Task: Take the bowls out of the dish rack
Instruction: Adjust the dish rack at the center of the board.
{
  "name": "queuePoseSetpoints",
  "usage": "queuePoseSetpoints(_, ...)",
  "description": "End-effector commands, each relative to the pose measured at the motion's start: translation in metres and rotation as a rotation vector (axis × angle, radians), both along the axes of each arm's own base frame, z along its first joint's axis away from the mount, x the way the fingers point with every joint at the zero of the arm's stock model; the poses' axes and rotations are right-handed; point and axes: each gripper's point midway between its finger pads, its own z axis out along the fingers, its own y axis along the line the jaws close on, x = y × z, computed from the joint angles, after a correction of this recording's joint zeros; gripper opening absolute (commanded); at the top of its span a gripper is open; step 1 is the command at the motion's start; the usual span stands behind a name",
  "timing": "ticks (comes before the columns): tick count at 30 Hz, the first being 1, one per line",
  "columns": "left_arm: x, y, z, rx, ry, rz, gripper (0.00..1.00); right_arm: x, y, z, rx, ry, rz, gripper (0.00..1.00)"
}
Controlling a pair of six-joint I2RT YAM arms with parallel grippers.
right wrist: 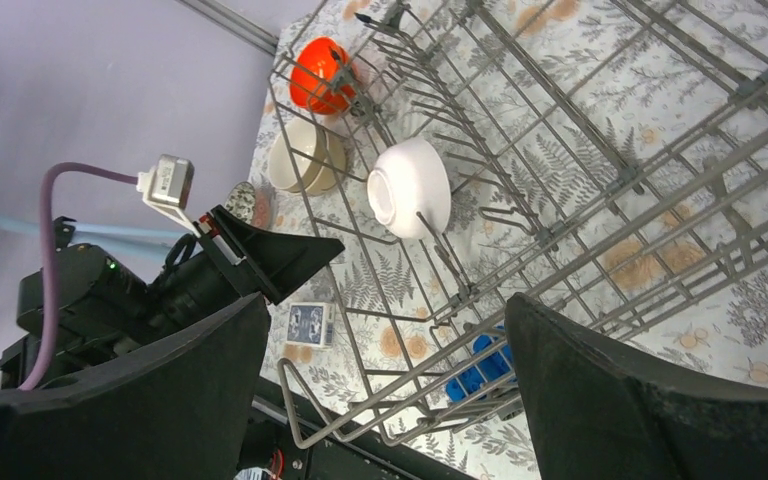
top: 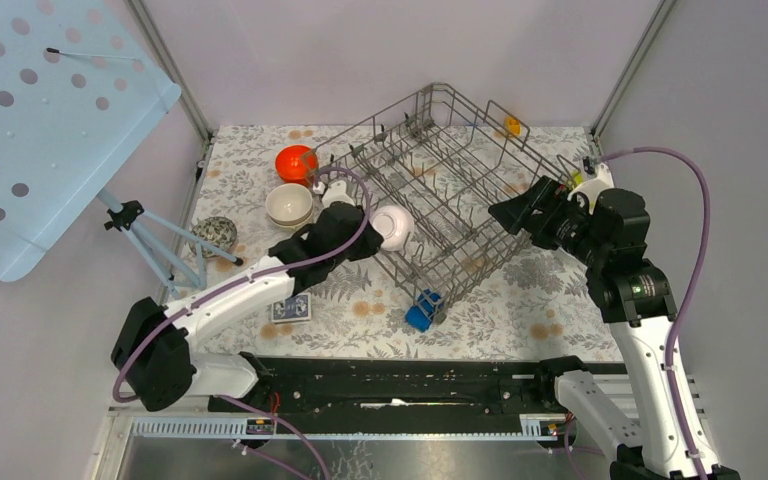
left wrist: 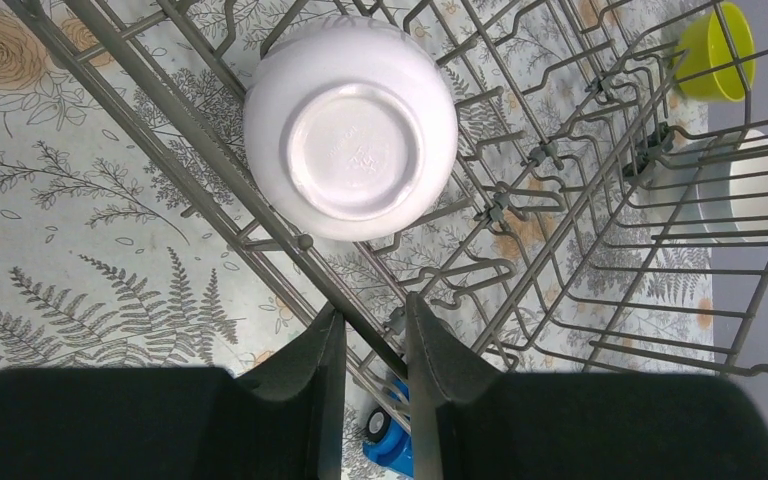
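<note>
The dish rack [top: 450, 190] stands askew on the patterned mat. A white bowl [top: 392, 227] lies on its side among the tines at the rack's left edge, its base towards my left wrist camera [left wrist: 350, 130]. My left gripper [top: 368, 240] is just short of that bowl, its jaws a narrow gap apart [left wrist: 372, 305]. The rack's rim bar [left wrist: 200, 195] runs across that gap and is held. Over the rack's right side my right gripper [top: 505, 212] stands wide open and empty [right wrist: 385, 305]. An orange-red bowl [top: 295, 163] and stacked beige bowls [top: 289, 205] sit on the mat left of the rack.
A yellow-green bowl [left wrist: 717, 52] and a white bowl [left wrist: 740, 185] lie beyond the rack's right end. A blue toy car [top: 423, 310] sits under the rack's near corner. A card box [top: 290, 308], a speckled ball [top: 216, 233] and a tripod [top: 150, 235] are at the left.
</note>
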Motion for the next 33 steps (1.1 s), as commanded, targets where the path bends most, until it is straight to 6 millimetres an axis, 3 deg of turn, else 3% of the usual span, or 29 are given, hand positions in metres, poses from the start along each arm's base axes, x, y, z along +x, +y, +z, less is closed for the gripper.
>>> queuePoseSetpoints(1, -0.025, 0.004, -0.006, 0.101, -0.039, -0.251, 0.0, 0.005, 0.013, 0.02, 0.04, -0.089, 0.069, 0.94)
queuePoseSetpoints(5, -0.038, 0.012, -0.003, 0.087, -0.048, -0.292, 0.0, 0.019, 0.013, 0.014, 0.032, -0.085, 0.058, 0.93)
queuePoseSetpoints(14, -0.05, 0.037, 0.003, 0.149, -0.071, -0.305, 0.0, 0.063, -0.021, 0.007, -0.038, -0.07, -0.188, 0.92)
queuePoseSetpoints(21, -0.051, 0.039, 0.004, 0.17, -0.075, -0.35, 0.0, 0.072, 0.019, 0.016, -0.006, -0.071, 0.017, 0.87)
queuePoseSetpoints(33, -0.016, 0.019, -0.006, 0.248, -0.038, -0.359, 0.0, 0.089, 0.095, -0.009, -0.147, 0.034, 0.263, 0.88)
